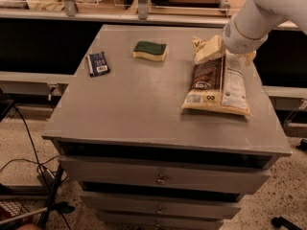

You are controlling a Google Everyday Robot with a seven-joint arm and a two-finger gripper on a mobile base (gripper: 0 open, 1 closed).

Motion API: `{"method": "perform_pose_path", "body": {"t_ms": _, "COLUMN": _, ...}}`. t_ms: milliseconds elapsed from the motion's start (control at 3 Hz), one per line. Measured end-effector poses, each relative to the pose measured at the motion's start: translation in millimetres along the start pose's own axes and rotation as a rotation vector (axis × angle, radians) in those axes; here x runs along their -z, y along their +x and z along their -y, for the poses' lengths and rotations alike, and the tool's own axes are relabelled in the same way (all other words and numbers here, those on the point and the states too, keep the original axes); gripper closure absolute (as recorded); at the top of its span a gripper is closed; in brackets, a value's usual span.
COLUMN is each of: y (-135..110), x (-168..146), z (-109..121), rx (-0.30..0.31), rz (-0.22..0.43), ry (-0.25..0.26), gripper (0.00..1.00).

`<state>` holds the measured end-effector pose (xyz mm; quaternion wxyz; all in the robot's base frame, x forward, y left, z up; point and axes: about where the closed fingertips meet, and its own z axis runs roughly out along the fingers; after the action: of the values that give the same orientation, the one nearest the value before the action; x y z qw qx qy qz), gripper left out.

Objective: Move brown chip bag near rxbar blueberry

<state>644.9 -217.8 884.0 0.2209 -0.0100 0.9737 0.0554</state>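
Observation:
The brown chip bag point(214, 84) lies flat on the right side of the grey table point(139, 104), its long axis running away from me. My gripper point(210, 50) is at the bag's far end, right over its top edge, with the white arm point(261, 11) coming in from the upper right. The arm hides part of that end of the bag. The rxbar blueberry point(99, 63) lies flat near the table's far left edge, well apart from the bag.
A green-topped yellow sponge point(150, 50) sits at the back middle of the table, between the bar and the bag. Drawers point(160, 178) are below the tabletop. A counter with shelving runs behind the table. Cables lie on the floor at the left.

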Motion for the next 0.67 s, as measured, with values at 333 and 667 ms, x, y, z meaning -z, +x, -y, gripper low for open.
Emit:
{"method": "perform_pose_path", "body": {"t_ms": 333, "y": 0.3, "x": 0.0, "z": -0.5, "rx": -0.005, "rz": 0.003, "ry": 0.030, "gripper": 0.40}}
{"method": "perform_pose_path", "body": {"t_ms": 667, "y": -3.1, "x": 4.6, "z": 1.1, "rx": 0.020, "rz": 0.014, "ry": 0.060, "gripper": 0.63}}
